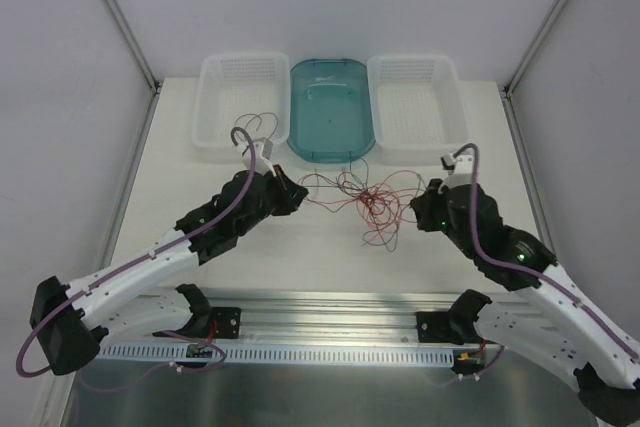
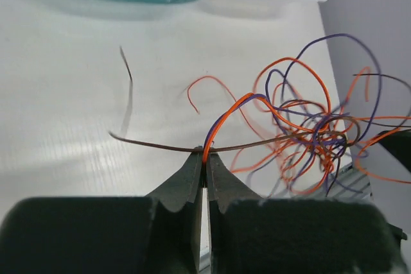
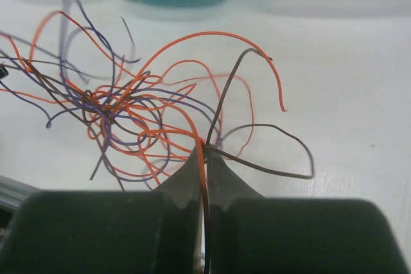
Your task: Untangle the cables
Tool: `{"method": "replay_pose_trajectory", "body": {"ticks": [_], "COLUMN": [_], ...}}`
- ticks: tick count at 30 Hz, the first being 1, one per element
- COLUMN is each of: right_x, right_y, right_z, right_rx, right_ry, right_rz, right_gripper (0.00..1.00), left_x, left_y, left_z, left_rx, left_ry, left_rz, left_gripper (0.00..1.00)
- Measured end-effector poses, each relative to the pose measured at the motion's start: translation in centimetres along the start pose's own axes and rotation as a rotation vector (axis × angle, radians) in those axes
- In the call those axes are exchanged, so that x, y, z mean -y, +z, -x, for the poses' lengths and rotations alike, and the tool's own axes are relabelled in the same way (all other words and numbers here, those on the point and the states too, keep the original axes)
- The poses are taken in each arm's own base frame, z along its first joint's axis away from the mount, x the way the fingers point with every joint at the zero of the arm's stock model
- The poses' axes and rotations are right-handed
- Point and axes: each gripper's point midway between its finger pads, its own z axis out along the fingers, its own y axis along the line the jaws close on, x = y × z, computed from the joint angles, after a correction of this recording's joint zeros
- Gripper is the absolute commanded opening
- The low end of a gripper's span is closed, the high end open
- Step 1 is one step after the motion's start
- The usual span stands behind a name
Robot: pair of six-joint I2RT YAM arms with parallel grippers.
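A tangle of thin cables [image 1: 368, 199], orange, brown and purple-blue, hangs above the white table between my two grippers. It shows as a knot at the right in the left wrist view [image 2: 308, 136] and at the left in the right wrist view [image 3: 122, 117]. My left gripper [image 1: 300, 194] is shut on an orange and a purple strand [image 2: 215, 133], with a brown strand [image 2: 154, 145] lying across its tips [image 2: 205, 155]. My right gripper [image 1: 420, 209] is shut on an orange and a brown strand [image 3: 204, 158] at the tangle's right edge.
Two white mesh baskets [image 1: 240, 107] [image 1: 417, 107] stand at the back with a teal tub [image 1: 332, 107] between them. A few loose wires lie in the left basket [image 1: 258, 125]. A metal rail [image 1: 320, 332] runs along the near edge.
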Motion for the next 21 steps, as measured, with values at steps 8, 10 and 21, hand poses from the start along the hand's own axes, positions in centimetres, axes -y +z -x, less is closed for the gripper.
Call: {"method": "replay_pose_trajectory", "body": {"ticks": [8,10,21], "right_x": [4.2,5.3,6.7], "right_y": [-3.4,-3.2,-7.8], "right_z": [2.1,0.8,6.7], "right_rx": [0.077,0.034,0.174], "right_ry": [-0.019,-0.033,-0.017], "right_rz": [-0.151,-0.196,-0.244], "right_gripper": [0.01,0.01,0.02], "left_x": [-2.6,-4.9,-10.6], "left_y": [-3.3,-3.7,-7.2], "left_z": [5.7,6.2,8.5], "left_rx": [0.158,0.162,0.159], "left_ry": [0.067,0.063,0.054], "left_rz": [0.103,0.174,0.368], "left_gripper": [0.0,0.0,0.0]}}
